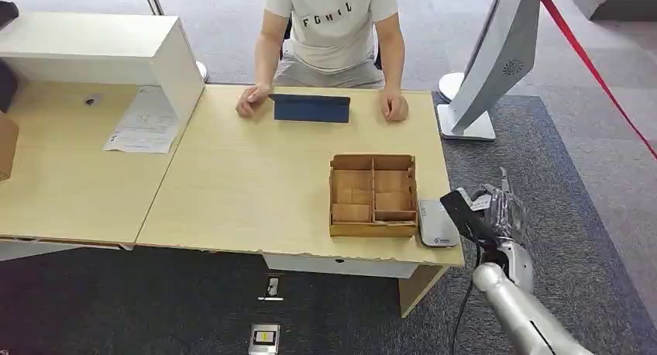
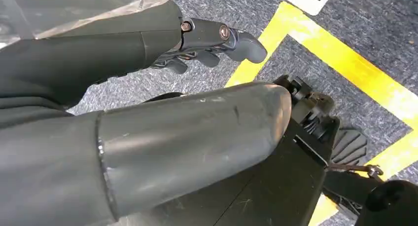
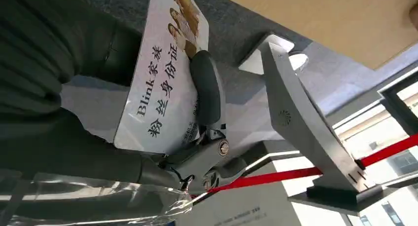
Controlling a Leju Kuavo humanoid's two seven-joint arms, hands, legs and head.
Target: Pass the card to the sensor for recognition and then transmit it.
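Observation:
My right hand hovers just off the table's right front corner and grips the card, whose dark side faces the head view. In the right wrist view the card is white with printed text and small pictures, pinned by a dark finger across its face. The sensor, a flat grey-white reader, lies on the table's right front corner, just left of the card and apart from it. My left hand hangs over the floor, holding nothing, its fingers apart.
A compartmented wooden box stands just left of the sensor. A person sits at the far side with both hands beside a blue tablet. A white stand and a red rope are at the right. Papers lie at the left.

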